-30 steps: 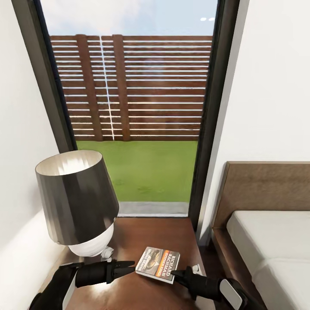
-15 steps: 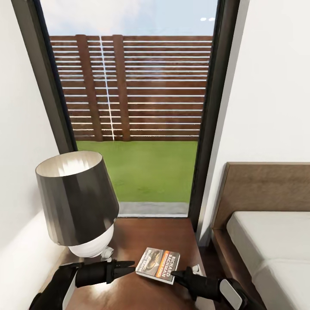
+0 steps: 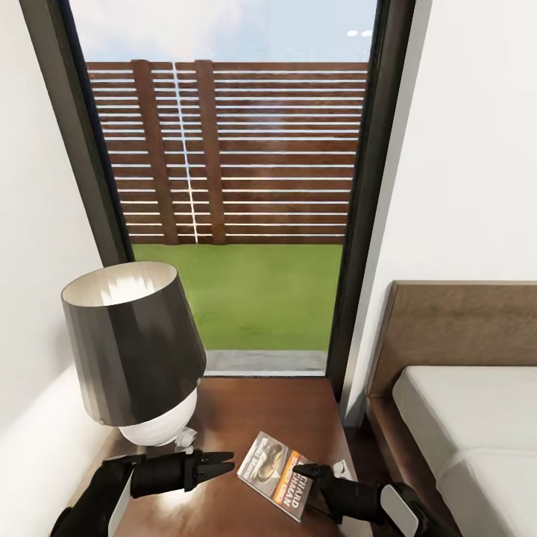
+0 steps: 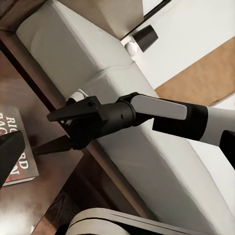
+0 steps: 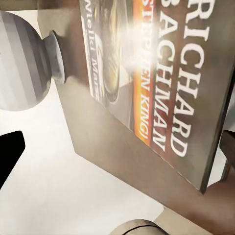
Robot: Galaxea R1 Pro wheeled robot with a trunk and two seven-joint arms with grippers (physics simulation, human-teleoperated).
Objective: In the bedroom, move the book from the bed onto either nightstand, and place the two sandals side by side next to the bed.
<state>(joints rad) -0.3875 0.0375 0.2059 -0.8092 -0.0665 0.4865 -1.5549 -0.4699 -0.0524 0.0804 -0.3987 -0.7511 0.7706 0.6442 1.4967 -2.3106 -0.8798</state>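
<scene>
The book (image 3: 274, 474), a thin paperback with an orange band, lies slanted on the front of the dark-brown nightstand (image 3: 246, 406). My right gripper (image 3: 309, 477) is at the book's right edge with its fingers spread open; they stand apart in the left wrist view (image 4: 43, 134), beside the book (image 4: 14, 159). The cover (image 5: 161, 83) reads "Richard Bachman" in the right wrist view. My left gripper (image 3: 226, 462) hovers just left of the book, slightly open and empty. The bed (image 3: 462, 418) is at the right. The sandals are out of view.
A lamp (image 3: 130, 350) with a dark shade and a white base occupies the nightstand's left half. A tall black-framed window (image 3: 239, 186) stands behind it. The bed's headboard (image 3: 462, 321) rises right of the nightstand, and a white wall is on the left.
The right gripper's fingers have opened and the book has left them, turning and settling lower on the nightstand. The left gripper's tips have parted slightly.
</scene>
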